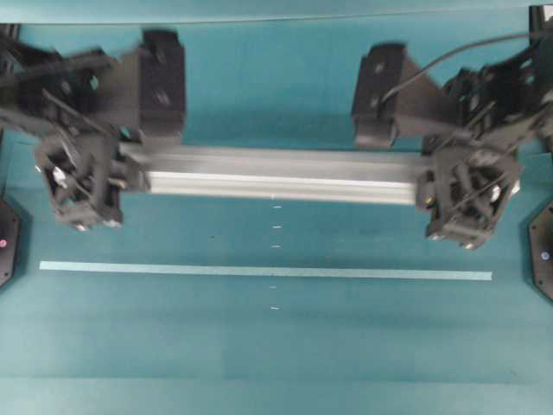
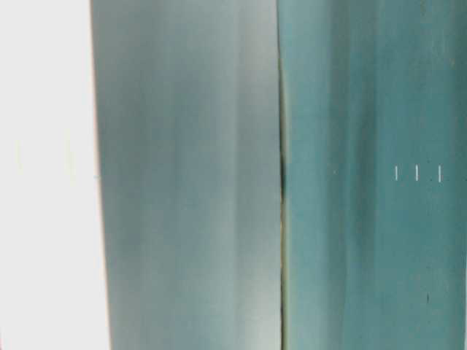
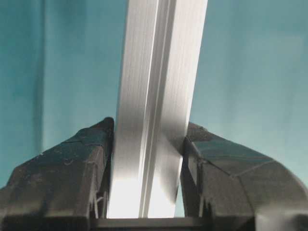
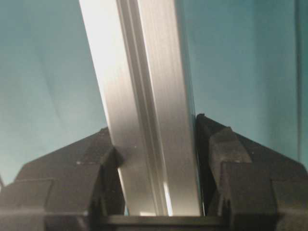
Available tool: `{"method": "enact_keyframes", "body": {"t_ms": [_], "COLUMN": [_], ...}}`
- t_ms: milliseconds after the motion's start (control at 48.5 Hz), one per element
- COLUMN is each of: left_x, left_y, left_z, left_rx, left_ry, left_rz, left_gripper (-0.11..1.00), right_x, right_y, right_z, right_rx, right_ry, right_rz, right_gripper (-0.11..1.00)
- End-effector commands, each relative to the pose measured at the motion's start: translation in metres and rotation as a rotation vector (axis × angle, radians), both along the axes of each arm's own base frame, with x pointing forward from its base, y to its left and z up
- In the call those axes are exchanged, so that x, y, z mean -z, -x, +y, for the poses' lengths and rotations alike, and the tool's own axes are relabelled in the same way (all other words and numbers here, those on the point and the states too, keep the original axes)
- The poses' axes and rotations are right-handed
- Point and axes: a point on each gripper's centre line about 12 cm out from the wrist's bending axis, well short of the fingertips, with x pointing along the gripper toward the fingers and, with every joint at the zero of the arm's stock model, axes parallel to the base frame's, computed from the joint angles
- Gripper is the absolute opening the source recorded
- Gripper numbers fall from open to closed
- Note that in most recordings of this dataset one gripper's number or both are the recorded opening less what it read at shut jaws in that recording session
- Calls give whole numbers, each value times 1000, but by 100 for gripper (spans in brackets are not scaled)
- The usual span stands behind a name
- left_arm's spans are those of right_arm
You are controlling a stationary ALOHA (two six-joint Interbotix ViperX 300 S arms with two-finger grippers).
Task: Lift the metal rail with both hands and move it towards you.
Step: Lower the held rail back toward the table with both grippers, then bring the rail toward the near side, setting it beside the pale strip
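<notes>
The metal rail [image 1: 276, 175] is a long silver grooved bar lying left to right across the middle of the overhead view, held above the teal table. My left gripper [image 1: 82, 177] is shut on its left end, and my right gripper [image 1: 467, 192] is shut on its right end. In the left wrist view the rail [image 3: 154, 110] runs up between the two black fingers [image 3: 82, 163], which press on both its sides. In the right wrist view the rail [image 4: 144, 110] likewise sits clamped between the black fingers [image 4: 231, 163]. The table-level view shows the rail [image 2: 190, 175] very close, as a blurred grey band.
A thin pale-teal tape strip [image 1: 263, 271] lies on the table in front of the rail, running left to right. Small white marks [image 1: 276, 226] dot the table's middle line. Black arm bases [image 1: 544, 251] stand at the left and right edges.
</notes>
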Motion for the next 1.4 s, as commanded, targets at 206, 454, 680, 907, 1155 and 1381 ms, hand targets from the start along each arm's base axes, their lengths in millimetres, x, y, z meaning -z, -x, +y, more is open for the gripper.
{"method": "enact_keyframes", "body": {"t_ms": [206,454,680,907,1155,1381], "left_x": [46,93,122,152,168,179], "left_y": [0,3,-3,-3,-6,-10], "left_z": [-3,-2,-3,-3,-9,-13], "left_rx": [-18,-26,-27,-28,-7,7], "left_ry": [13,18,22,26,27,27], "left_rz": [-31,-9,-10,35,56,39], "left_gripper": [30,30,30,30,30,30], "right_x": [55,94,126,153,173,188], "right_y": [-1,4,-1,-7,-8,1], "right_z": [-4,-3,8,16,23,25], "right_rx": [37,30,-1,-41,-57,-58], "right_ry": [13,18,19,47,48,47], "right_rz": [-40,-36,-22,-47,-35,-17], "right_gripper": [39,39,39,39,39,39]}}
